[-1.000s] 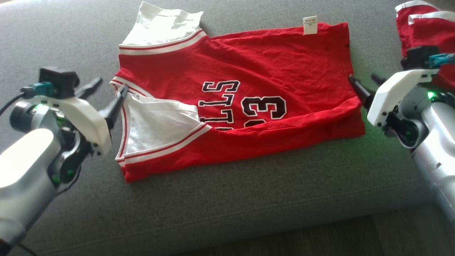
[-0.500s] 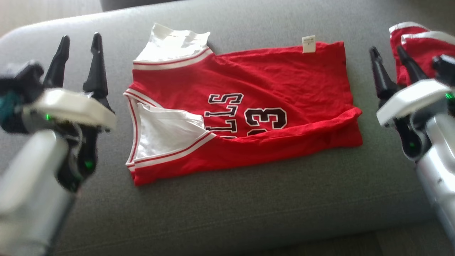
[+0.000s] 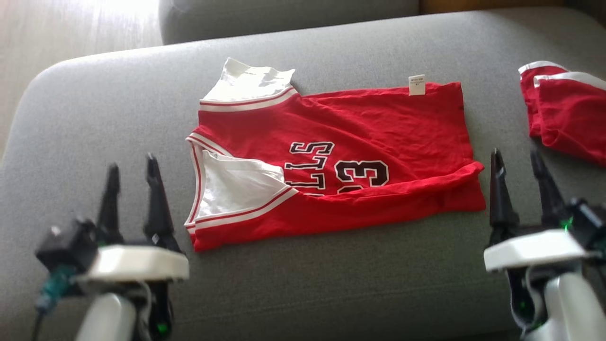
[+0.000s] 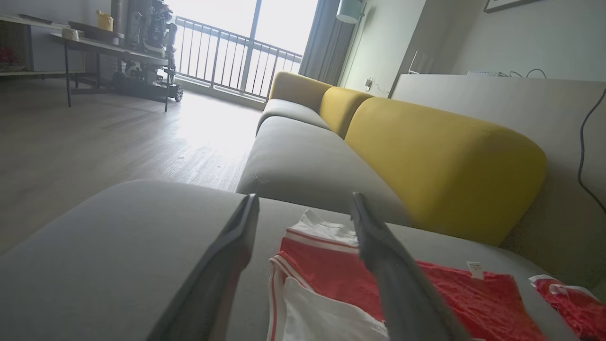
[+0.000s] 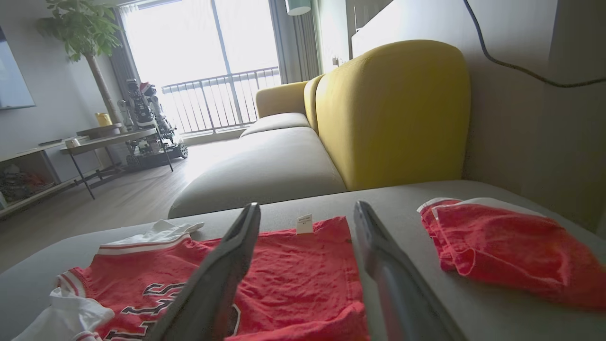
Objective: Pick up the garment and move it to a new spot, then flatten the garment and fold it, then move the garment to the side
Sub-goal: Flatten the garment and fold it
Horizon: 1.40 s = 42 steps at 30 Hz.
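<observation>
Jersey (image 3: 378, 128), red with white-and-red striped trim and black-and-white lettering, lies flat on grey sofa seat cushion (image 3: 303, 284), roughly mid-cushion, long axis running left to right. Neck end points toward robot's left, hem toward its right. Near long edge is turned over onto the body, covering lower part of the lettering. White inner fabric shows at the neck opening and at the far-left shoulder. Small white label (image 3: 416, 85) sticks up at the far edge near the hem. Left gripper (image 3: 132, 162) sits at lower left, fingers spread apart and empty, clear of the neck end, not touching cloth. Right gripper (image 3: 515, 153) sits at lower right, just beside the hem corner, fingers likewise apart, nothing between them. Second red garment (image 3: 573, 113) with white trim lies bunched at far right of the cushion, separate from the jersey. Yellow backrest (image 4: 445, 156) runs along the next seat; wooden floor (image 4: 94, 137) beyond the left end.
</observation>
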Available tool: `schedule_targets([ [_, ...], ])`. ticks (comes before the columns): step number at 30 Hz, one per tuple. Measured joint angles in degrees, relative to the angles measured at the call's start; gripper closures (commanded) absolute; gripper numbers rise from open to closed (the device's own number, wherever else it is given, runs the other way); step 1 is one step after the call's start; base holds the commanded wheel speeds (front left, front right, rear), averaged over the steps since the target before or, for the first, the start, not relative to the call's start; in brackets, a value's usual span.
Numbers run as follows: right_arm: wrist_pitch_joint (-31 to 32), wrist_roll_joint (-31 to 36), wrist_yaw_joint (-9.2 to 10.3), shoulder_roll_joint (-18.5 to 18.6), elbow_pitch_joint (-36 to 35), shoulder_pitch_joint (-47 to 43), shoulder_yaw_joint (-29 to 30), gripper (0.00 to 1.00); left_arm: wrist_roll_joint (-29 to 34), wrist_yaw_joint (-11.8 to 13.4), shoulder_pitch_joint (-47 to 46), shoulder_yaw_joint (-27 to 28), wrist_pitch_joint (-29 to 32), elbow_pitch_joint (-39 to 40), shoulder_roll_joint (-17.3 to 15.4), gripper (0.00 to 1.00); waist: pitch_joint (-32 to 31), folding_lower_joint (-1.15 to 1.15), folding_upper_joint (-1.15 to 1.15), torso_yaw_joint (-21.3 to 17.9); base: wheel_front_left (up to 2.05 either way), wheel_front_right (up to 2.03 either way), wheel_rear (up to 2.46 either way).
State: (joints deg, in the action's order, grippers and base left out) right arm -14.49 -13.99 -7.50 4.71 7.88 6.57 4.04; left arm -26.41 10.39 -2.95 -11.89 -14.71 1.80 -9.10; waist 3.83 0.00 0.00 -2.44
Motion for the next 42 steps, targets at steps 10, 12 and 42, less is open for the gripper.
schedule_targets([
  [10,0.0,2.2,0.00,-1.4,-1.7,-3.9,-0.1,0.00,7.1,-6.2,5.1,3.1,0.0,-8.5,5.7,0.00,-0.1,0.00,0.00,-0.6,0.00,0.00,0.00],
  [12,0.0,2.2,0.00,-1.5,-1.7,-3.9,-0.6,0.00,7.1,-6.5,5.0,3.1,0.0,-11.4,5.9,0.00,0.2,0.00,0.00,-1.0,0.00,0.00,0.00],
  [42,0.0,0.1,0.00,-1.7,-0.1,-3.3,-1.9,0.00,2.9,-0.7,-7.6,1.5,-0.6,-41.5,6.4,0.55,3.8,0.00,0.00,-7.8,0.00,0.00,0.00],
])
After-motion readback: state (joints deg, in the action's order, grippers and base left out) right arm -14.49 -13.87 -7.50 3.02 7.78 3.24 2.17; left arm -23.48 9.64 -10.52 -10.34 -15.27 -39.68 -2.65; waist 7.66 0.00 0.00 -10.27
